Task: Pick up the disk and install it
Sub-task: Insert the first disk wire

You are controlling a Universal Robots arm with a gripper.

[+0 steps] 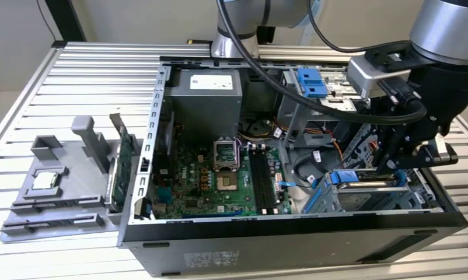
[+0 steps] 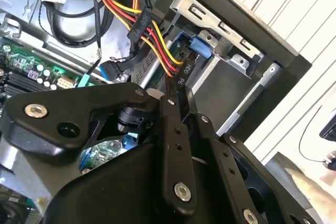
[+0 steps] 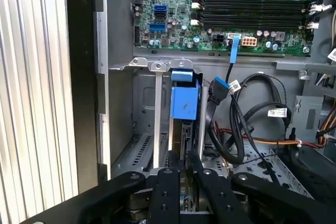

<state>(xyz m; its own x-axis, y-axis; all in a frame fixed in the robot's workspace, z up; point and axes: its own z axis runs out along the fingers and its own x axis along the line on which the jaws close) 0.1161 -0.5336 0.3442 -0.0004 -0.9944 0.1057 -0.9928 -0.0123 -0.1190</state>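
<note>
Most of the job looks done: the tool grips the disk, which stands on edge inside the drive cage of the computer case, not yet released.

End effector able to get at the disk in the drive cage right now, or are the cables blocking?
Probably yes. The end effector sits at the drive cage and looks closed on the edge of the disk. The cable bundle hangs beside it, not across it.
</note>
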